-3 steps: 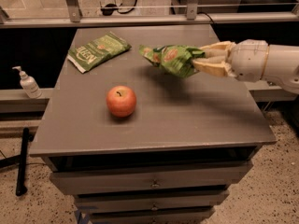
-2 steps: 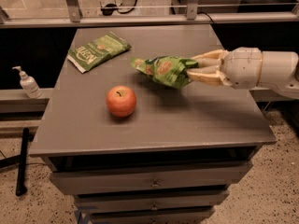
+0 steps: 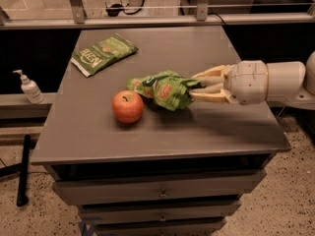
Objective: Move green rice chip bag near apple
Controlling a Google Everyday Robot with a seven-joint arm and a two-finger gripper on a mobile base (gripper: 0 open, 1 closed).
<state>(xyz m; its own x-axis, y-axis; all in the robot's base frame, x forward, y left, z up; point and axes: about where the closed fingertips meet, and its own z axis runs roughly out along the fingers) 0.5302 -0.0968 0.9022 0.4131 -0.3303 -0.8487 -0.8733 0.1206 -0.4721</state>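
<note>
Gripper (image 3: 196, 86) on my arm, right of centre, pinches right end of green rice chip bag (image 3: 165, 89) | bag just right of apple (image 3: 128, 106) on table (image 3: 206, 48) | 1 dark green packet (image 3: 103, 53) far left

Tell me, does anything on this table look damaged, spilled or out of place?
Nothing spilled or damaged. The gripper, shut on the crumpled green rice chip bag, holds it beside the apple. The flat green packet lies slanted near the table's far left corner.
</note>
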